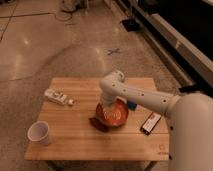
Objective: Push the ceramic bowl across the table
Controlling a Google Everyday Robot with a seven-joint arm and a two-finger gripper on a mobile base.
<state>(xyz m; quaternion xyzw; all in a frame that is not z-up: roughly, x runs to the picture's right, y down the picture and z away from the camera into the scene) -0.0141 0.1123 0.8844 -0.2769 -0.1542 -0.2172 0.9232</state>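
Note:
The orange-red ceramic bowl point(113, 115) sits near the middle of the light wooden table point(80, 142), just right of centre. My white arm reaches in from the right, and its wrist hangs straight over the bowl. My gripper point(109, 104) points down into the bowl's far left part, in contact with or just above its inside. A dark brown object point(97, 123) lies against the bowl's left front side.
A white cup point(40, 133) stands at the front left corner. A white bottle point(57, 97) lies on its side at the left back. A dark phone-like slab point(151, 122) lies to the right of the bowl. A small blue thing point(131, 105) shows behind the arm.

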